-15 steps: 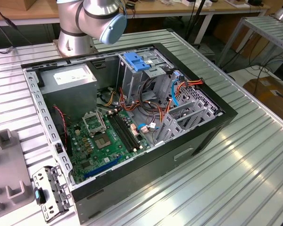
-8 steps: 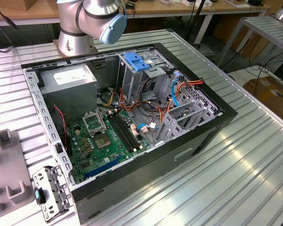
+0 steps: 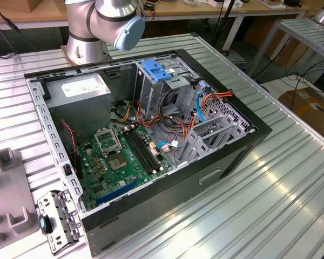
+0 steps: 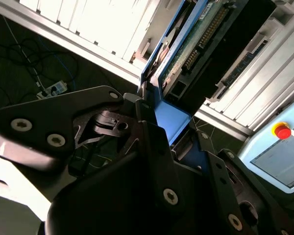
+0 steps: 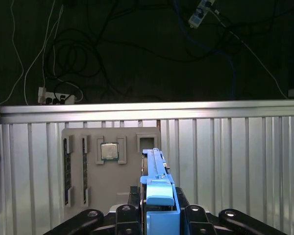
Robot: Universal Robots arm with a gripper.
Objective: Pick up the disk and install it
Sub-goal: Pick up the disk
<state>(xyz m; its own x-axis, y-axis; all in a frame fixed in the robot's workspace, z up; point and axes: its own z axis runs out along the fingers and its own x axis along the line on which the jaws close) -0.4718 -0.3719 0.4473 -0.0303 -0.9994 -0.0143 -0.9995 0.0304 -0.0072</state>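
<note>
In both wrist views my gripper (image 5: 157, 208) is shut on the disk (image 5: 156, 183), held clear of the table. The first wrist view has the disk edge-on, its bright blue rail rising between the black fingers (image 5: 125, 215). The second wrist view shows the disk (image 4: 198, 46) from the side: a dark body with a green circuit board and connector strip, framed by blue plastic, with my gripper (image 4: 159, 120) clamped on the blue end. In the exterior view, the open computer case (image 3: 216, 162) lies on the table with its tall grey drive cage (image 3: 151, 89) and blue latch plate (image 3: 156, 70).
The arm's base (image 3: 83, 43) stands behind the case. A grey fixture tray (image 5: 112, 191) holding a processor chip (image 5: 109, 151) and memory sticks (image 5: 67, 169) lies below the gripper near the table edge. Orange cables (image 3: 216, 97) run inside the case. A metal bracket (image 3: 56, 221) lies beside it.
</note>
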